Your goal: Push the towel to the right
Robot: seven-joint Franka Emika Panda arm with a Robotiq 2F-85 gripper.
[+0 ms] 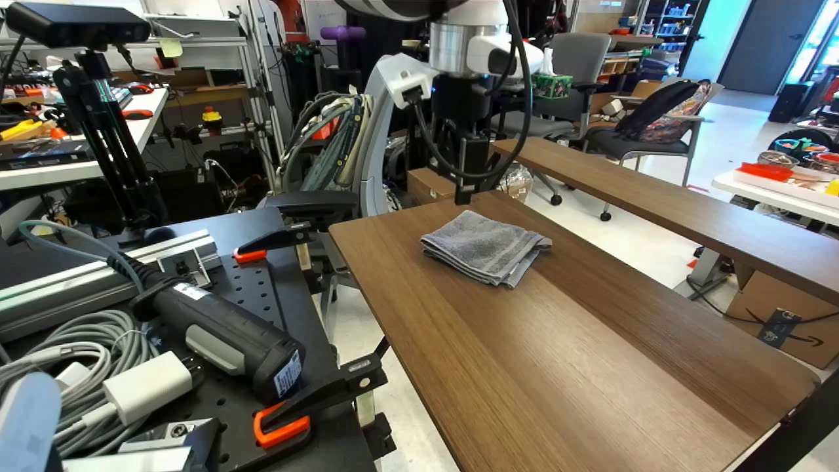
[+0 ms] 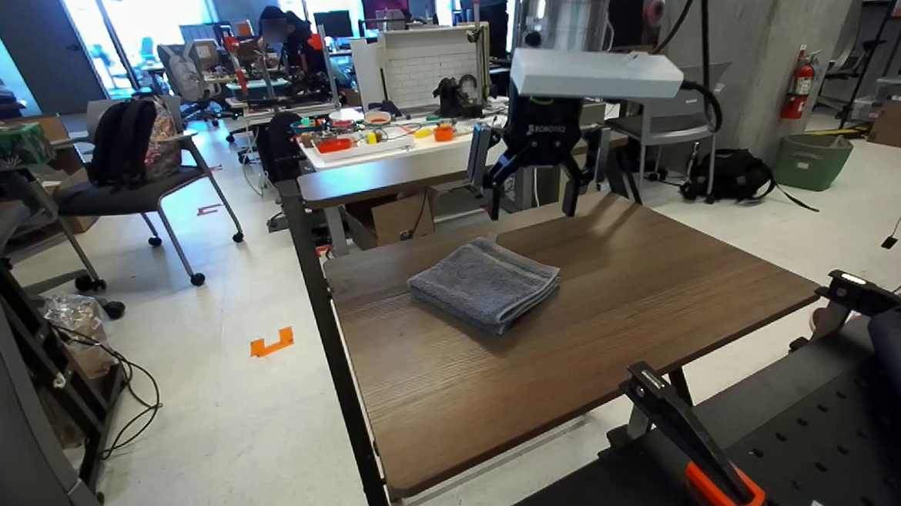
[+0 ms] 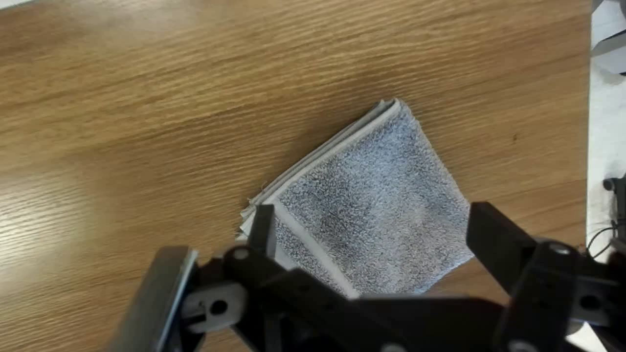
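Observation:
The towel is a grey folded square cloth. It lies flat on the wooden table, near one end, in both exterior views (image 1: 485,252) (image 2: 483,286). It also shows in the wrist view (image 3: 371,195), where its lower part is hidden behind the gripper. My gripper (image 2: 532,212) hangs above the table with its two fingers wide apart and nothing between them. In an exterior view the gripper (image 1: 464,196) is just beyond the towel and higher, apart from it. In the wrist view the fingertips (image 3: 370,212) appear on either side of the towel, which lies below them.
The wooden table (image 1: 590,367) has open edges. A black perforated bench (image 1: 242,301) with a handheld tool (image 1: 223,334), coiled cables (image 1: 98,347) and orange-tipped clamps (image 1: 282,426) stands alongside. A narrow brown tabletop (image 1: 655,203) runs along the opposite side. A chair (image 1: 373,151) stands by the table's end.

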